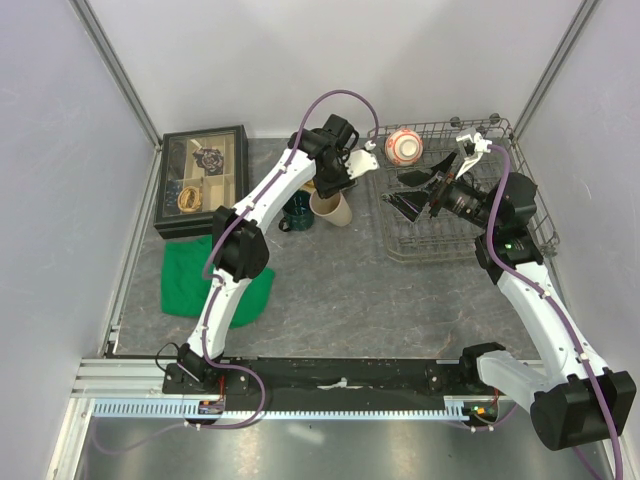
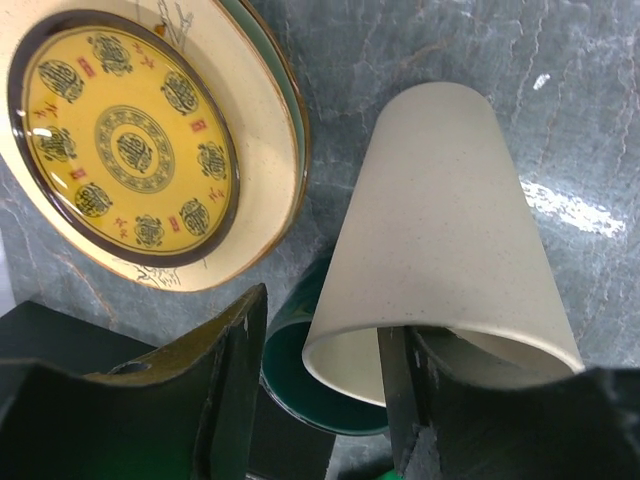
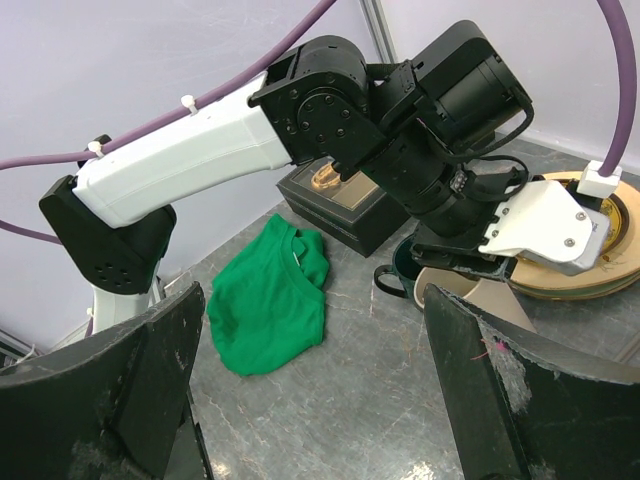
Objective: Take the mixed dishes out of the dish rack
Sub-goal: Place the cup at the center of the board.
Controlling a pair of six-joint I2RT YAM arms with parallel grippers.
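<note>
**Beige cup** (image 2: 440,220) tilted over on the bench (image 2: 560,90), outside the dish rack (image 1: 440,245). It is just beside the dark green mug (image 2: 296,372) and near the stacked plates (image 2: 130,150), the uppermost of which has a yellow patterned centre.

**Left end effector** (image 2: 322,325) open, its fingers straddling the near wall of the cup at the rim. One finger is inside the mouth; the other is outside, with a visible gap to the wall. Nothing is clamped. Whether the inner finger touches the wall cannot be told.

**Judged handling:** stiff ceramic, fairly light, with a smooth matte surface and a tapered body. It is therefore liable to slide out of a side grip and to chip against the mug. A pinch across the rim wall is the suitable hold.

**Right end effector** (image 3: 312,330) wide open and empty, poised over the rack. The red-and-white bowl (image 1: 405,146) sits at the rack's far edge, beyond its fingers and apart from them
</note>
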